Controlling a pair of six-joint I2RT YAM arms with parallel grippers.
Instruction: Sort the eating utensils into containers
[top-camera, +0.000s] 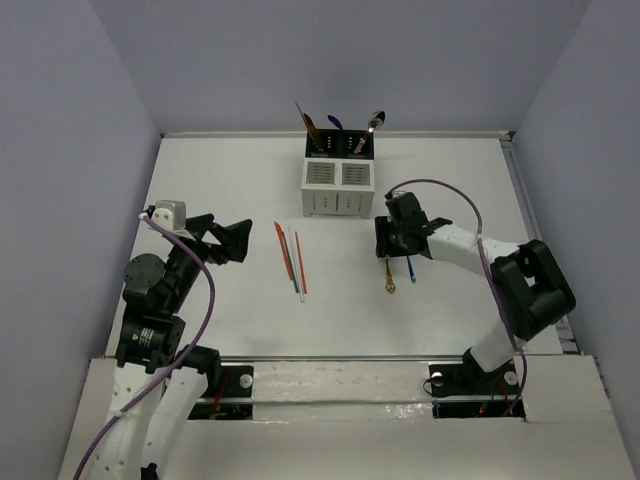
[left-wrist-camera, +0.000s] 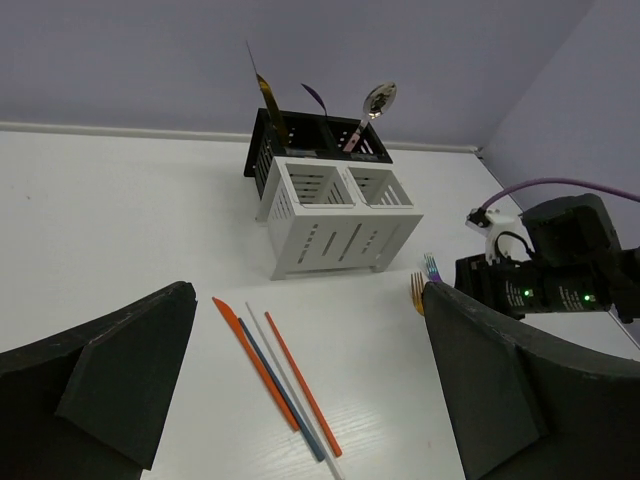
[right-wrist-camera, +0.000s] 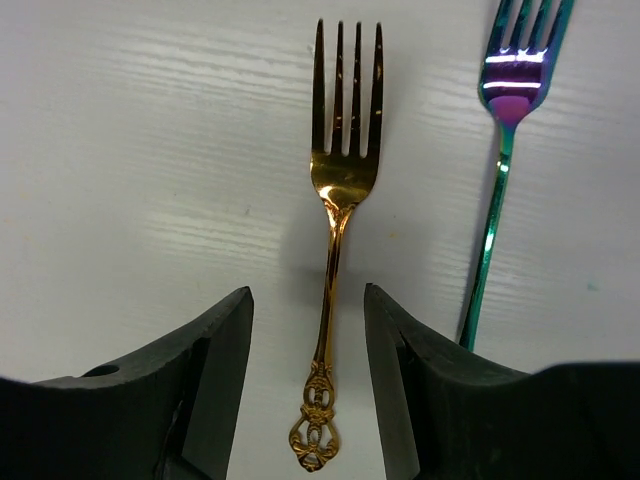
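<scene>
From above: hovering with the left gripper (top-camera: 238, 240) spread wide beside the chopsticks (top-camera: 292, 262) lying flat, well short of the white caddy (top-camera: 338, 190) at the far side.

Left wrist: looking past parted fingers at the chopsticks.

Right wrist: straddling the gold fork (right-wrist-camera: 340, 190) handle with the right gripper (right-wrist-camera: 307, 300) released, not clamping, next to a purple-green fork (right-wrist-camera: 497, 180).

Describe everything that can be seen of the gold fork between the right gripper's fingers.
The gold fork looks like shiny gold-coloured metal, with four straight tines, a slim neck and an ornate openwork handle end. It lies flat on the white table. The open right gripper has one finger on each side of its handle, apparently without touching. The iridescent fork lies beside it, apart.
</scene>
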